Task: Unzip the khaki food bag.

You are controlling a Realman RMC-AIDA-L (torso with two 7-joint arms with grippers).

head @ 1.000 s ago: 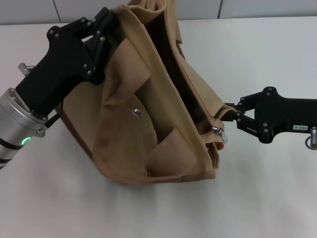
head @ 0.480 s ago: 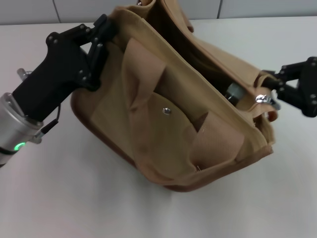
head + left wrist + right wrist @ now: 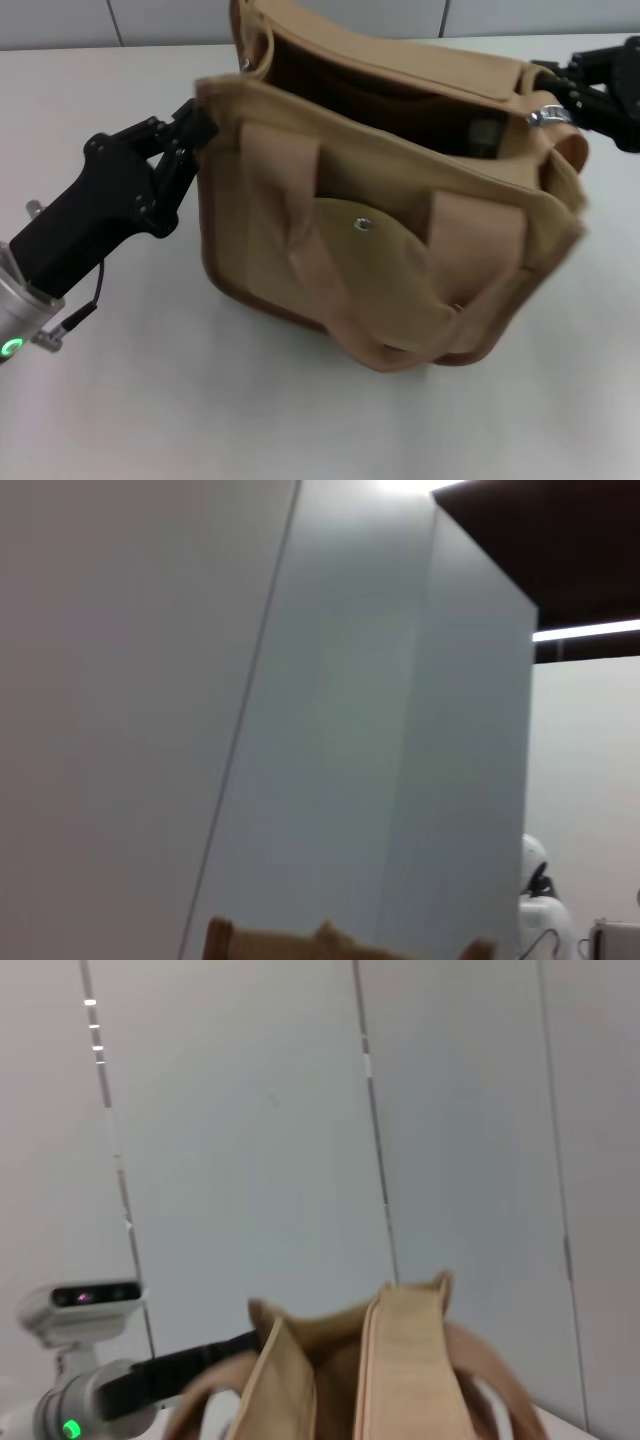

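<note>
A strip of the khaki food bag (image 3: 340, 945) edges pale wall panels (image 3: 300, 710).

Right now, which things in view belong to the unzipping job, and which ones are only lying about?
Belong to the job:
- khaki food bag, top open
- silver zipper pull at its right end
- right gripper, at the pull
- left gripper, holding the bag's left edge

Just there:
- white table
- nothing else loose on it
</note>
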